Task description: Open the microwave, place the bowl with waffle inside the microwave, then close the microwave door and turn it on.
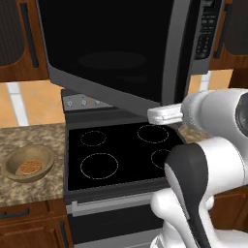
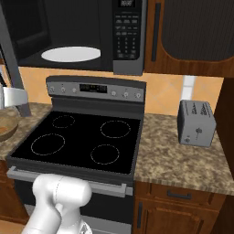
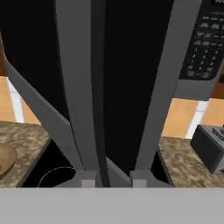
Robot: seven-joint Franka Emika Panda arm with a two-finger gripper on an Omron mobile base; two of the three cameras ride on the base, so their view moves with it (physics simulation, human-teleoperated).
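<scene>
The gripper (image 3: 109, 178) is sitting hard against the microwave door (image 1: 104, 53), its fingers apart, straddling the door's edge without clamping. The door is swinging outward over the stove (image 1: 118, 152). Left of the stove, the bowl (image 1: 29, 163) is holding the waffle (image 1: 30, 167). Advisable: open the door fully, clearing the bowl's entry path.

The white arm (image 1: 203, 160) rises from the lower right of the left base view, bent at the elbow, forearm reaching left and forward. Whether its gripper is open or closed cannot be told.
</scene>
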